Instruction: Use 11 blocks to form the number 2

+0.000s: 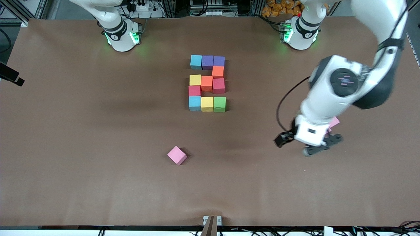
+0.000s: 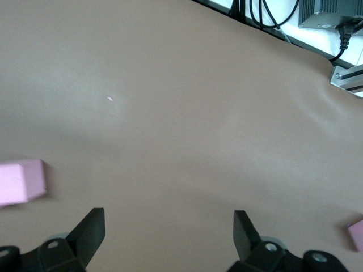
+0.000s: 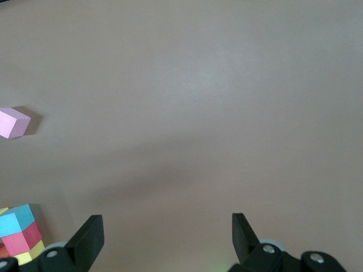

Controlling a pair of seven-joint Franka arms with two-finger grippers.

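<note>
Several blocks lie tight together mid-table in the outline of a 2: light blue [image 1: 196, 61] and two purple [image 1: 213, 61] in the row nearest the bases, then orange [image 1: 218, 71], a middle row of yellow [image 1: 195, 79], orange [image 1: 206, 83] and red [image 1: 219, 85], another red [image 1: 194, 90], and light blue [image 1: 194, 103], yellow [image 1: 207, 104] and green [image 1: 219, 104] nearest the camera. My left gripper [image 1: 323, 145] [image 2: 169, 218] hangs open over bare table toward the left arm's end. My right gripper [image 3: 167, 221] is open and empty, partly out of the front view; a corner of the blocks [image 3: 20, 235] shows in its wrist view.
One pink cube [image 1: 177, 155] [image 3: 14, 123] lies nearer the camera than the figure. Another pink cube [image 1: 334, 122] is half hidden under the left arm. Two pink cubes [image 2: 20, 181] [image 2: 357, 235] flank the left gripper. The brown table [image 1: 82, 147] has a camera mount [image 1: 211, 223] at its near edge.
</note>
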